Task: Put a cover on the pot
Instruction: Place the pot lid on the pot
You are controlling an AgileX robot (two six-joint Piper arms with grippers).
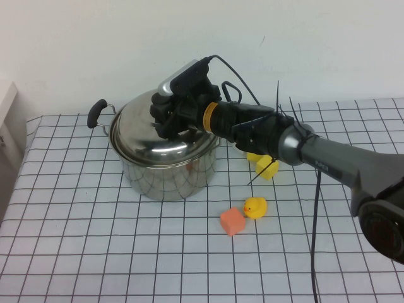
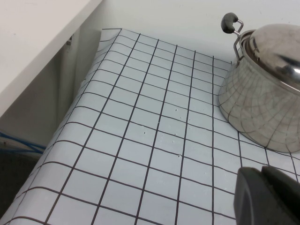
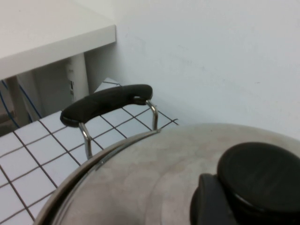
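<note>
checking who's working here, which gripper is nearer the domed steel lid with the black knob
Right. The right gripper sits at the black knob of the domed steel lid; the left gripper hangs over the checked cloth, apart from the pot.

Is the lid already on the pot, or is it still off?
On. The domed lid sits on the pot, and the right gripper is at its knob. The left gripper is parked aside.

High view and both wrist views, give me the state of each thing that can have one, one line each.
Shiny steel stockpot: upright, covered.
Domed steel lid: seated on the pot.
Right hand: over the lid, at its black knob.
Left hand: over the table, left of the pot.
Yellow rubber duck: upright.
</note>
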